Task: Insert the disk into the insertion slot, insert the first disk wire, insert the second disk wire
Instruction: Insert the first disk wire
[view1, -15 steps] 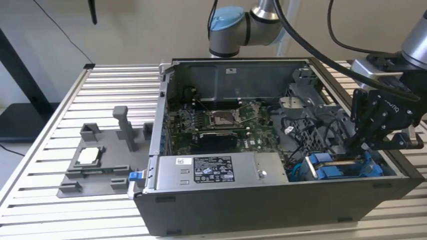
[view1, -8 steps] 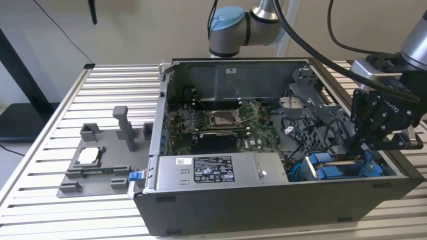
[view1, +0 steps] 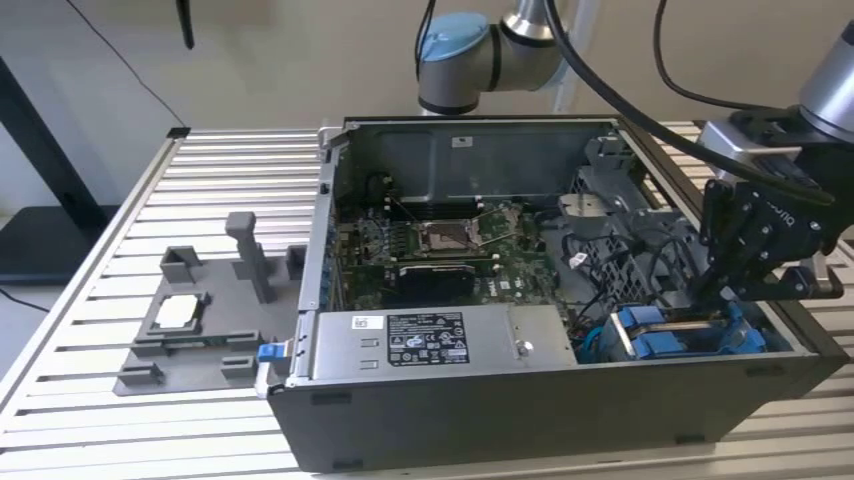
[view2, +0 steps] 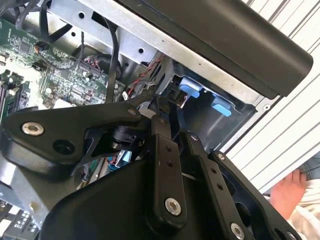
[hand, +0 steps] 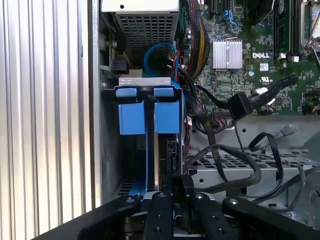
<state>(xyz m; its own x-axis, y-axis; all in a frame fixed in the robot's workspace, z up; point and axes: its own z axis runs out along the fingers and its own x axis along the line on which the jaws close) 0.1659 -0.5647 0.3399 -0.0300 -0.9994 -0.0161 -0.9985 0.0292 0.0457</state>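
The disk (hand: 171, 150) stands edge-on inside the insertion slot (hand: 142, 81) of the grey drive cage, its blue carrier tabs (hand: 167, 116) at the cage mouth. In the exterior view the blue carrier (view1: 663, 340) sits at the case's near corner on that view's right. My gripper (view1: 703, 296) reaches down into the case right at the cage. In both wrist views its fingers (hand: 175, 184) are drawn together on a small black wire connector (view2: 159, 106), pressed against the disk's exposed end. Black wires (hand: 235, 160) trail away from there.
The open computer case (view1: 561, 400) lies on a slatted table (view1: 240, 160). The grey power supply (view1: 414, 345) and motherboard (view1: 454, 250) fill its middle. A grey fixture (view1: 187, 330) sits on the exterior view's left. A person's hand (view2: 295, 192) rests outside the case wall.
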